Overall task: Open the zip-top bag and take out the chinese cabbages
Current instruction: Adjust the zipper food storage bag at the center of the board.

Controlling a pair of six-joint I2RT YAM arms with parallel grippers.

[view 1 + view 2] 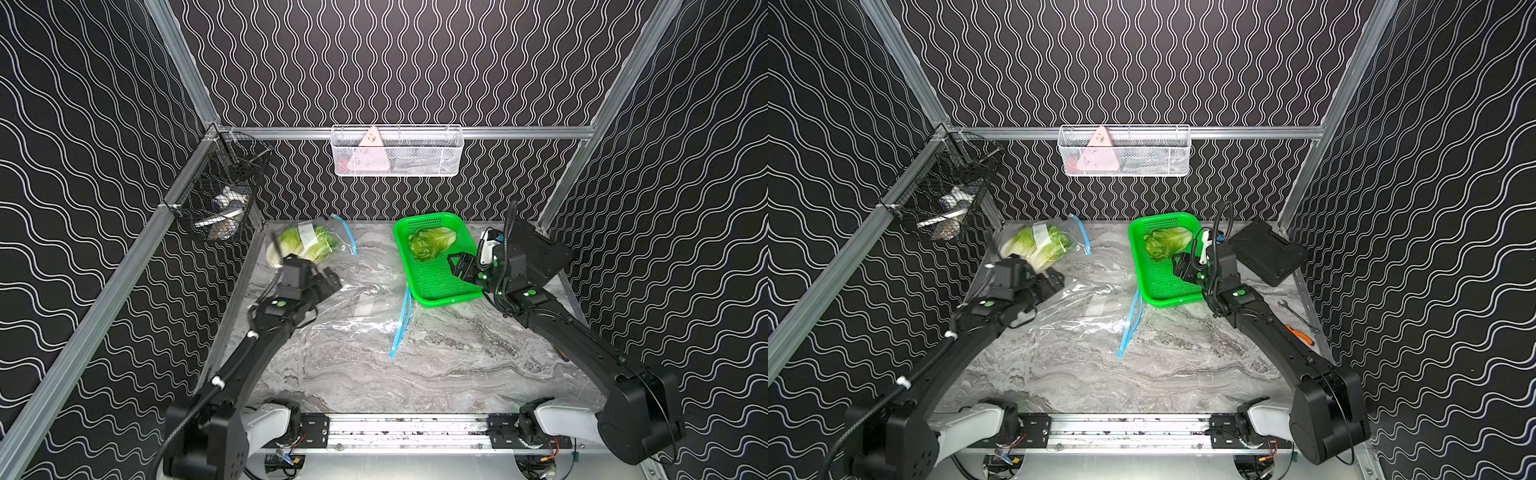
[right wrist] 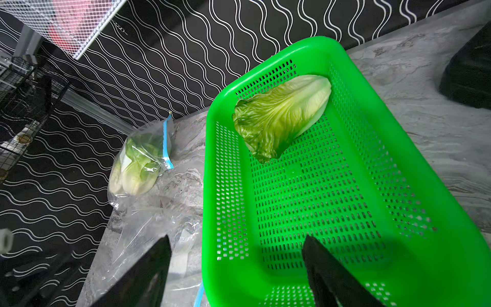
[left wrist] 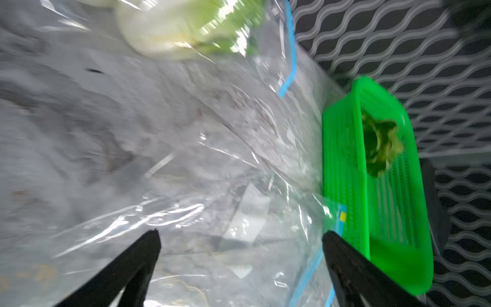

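A clear zip-top bag (image 1: 357, 307) with a blue zip strip (image 1: 401, 328) lies flat mid-table. My left gripper (image 1: 328, 280) hovers open over its left end, nothing between the fingers (image 3: 241, 235). A second clear bag (image 1: 309, 243) at the back left holds chinese cabbages (image 3: 186, 29), pale stalks toward me. One chinese cabbage (image 2: 281, 114) lies loose at the far end of the green mesh basket (image 1: 440, 301). My right gripper (image 2: 237, 239) is open and empty above the basket's right rim, seen in both top views (image 1: 1179, 266).
A black case (image 1: 540, 253) sits behind the right arm. A wrench (image 1: 1298, 318) and an orange-handled tool (image 1: 1300, 334) lie along the table's right edge. A white wire basket (image 1: 397, 151) hangs on the back wall, a black one (image 1: 220, 203) on the left wall.
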